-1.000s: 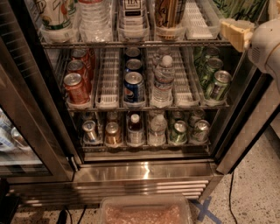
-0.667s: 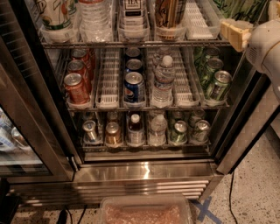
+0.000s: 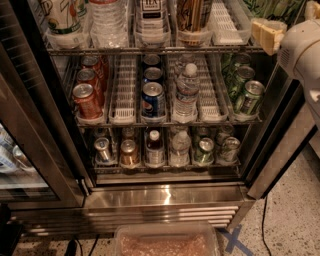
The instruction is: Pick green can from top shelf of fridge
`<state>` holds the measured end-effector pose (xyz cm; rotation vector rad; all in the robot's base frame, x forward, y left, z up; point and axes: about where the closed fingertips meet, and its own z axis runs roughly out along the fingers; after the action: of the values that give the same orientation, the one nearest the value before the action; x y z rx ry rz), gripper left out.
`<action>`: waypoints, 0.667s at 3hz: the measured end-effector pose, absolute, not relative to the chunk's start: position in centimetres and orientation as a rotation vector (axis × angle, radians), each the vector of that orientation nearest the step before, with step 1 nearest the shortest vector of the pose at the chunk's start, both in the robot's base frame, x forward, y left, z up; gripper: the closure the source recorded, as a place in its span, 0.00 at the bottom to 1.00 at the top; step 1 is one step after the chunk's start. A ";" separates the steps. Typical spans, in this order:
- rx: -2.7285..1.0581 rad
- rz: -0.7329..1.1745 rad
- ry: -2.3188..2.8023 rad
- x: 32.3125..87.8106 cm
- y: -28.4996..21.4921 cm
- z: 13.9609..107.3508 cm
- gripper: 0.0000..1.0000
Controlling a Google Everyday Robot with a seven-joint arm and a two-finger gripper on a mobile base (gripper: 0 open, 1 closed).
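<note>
The fridge stands open in front of me. Its top shelf runs along the upper edge of the view and holds tall cans and water bottles in plastic lane trays. A bright-green object with dark streaks, seemingly the green can, shows at the top right and is cut off by the frame's edge. My gripper, cream-coloured on a white arm, sits just below that green object at the right end of the top shelf.
The middle rack holds red cans, blue cans, a water bottle and smaller green cans. The lowest rack holds small cans and bottles. The glass door at left is shut. A clear plastic bin is on the floor.
</note>
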<state>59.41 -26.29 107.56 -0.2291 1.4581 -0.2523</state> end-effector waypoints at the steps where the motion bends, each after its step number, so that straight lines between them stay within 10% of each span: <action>1: -0.193 -0.220 1.474 60.0 -26.6 107.6 0.27; 2: -0.160 -0.197 1.481 60.6 -27.1 107.9 0.27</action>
<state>60.56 -27.08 107.87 -0.1600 1.4810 -0.1973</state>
